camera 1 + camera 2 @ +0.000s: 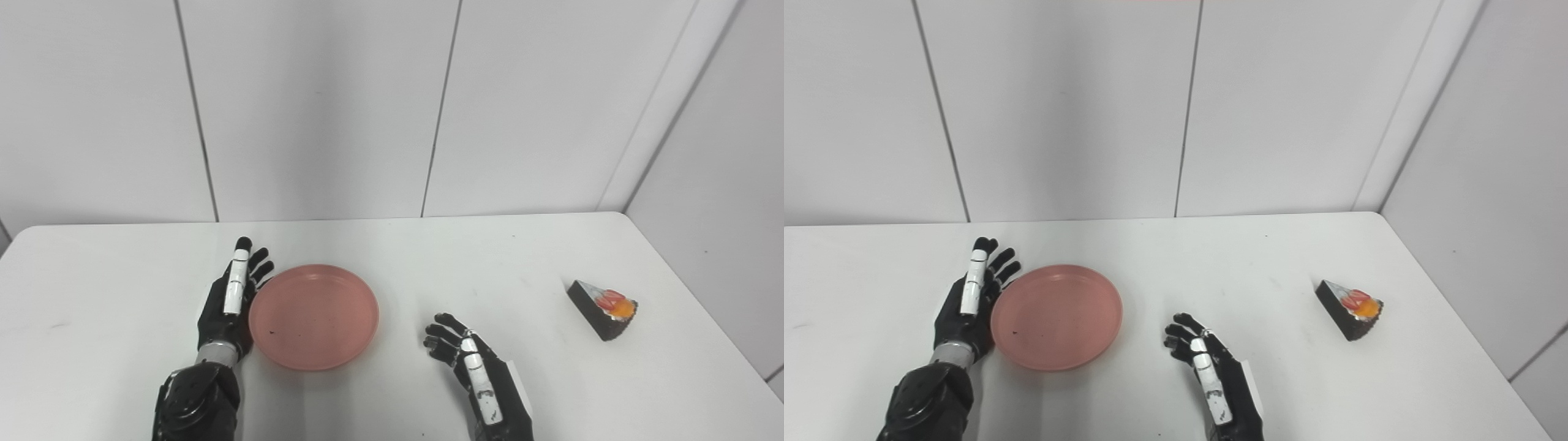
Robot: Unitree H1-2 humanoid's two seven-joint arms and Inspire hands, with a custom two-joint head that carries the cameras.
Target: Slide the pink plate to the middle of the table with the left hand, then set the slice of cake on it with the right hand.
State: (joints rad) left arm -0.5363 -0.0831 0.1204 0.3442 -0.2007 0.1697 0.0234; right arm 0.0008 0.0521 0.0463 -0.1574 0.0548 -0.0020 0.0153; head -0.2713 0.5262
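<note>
The pink plate (313, 315) lies empty on the white table (122, 288), left of the middle. My left hand (229, 300) is open, fingers straight, its inner side against the plate's left rim. The slice of cake (603, 308), dark with red and orange topping, sits near the table's right edge. My right hand (468, 361) is open and empty, resting low on the table between the plate and the cake, apart from both. The plate (1056, 315), left hand (971, 303), right hand (1206, 364) and cake (1350, 308) also show in the right eye view.
White wall panels stand behind the table and along its right side. The table's right edge (704, 300) runs close to the cake.
</note>
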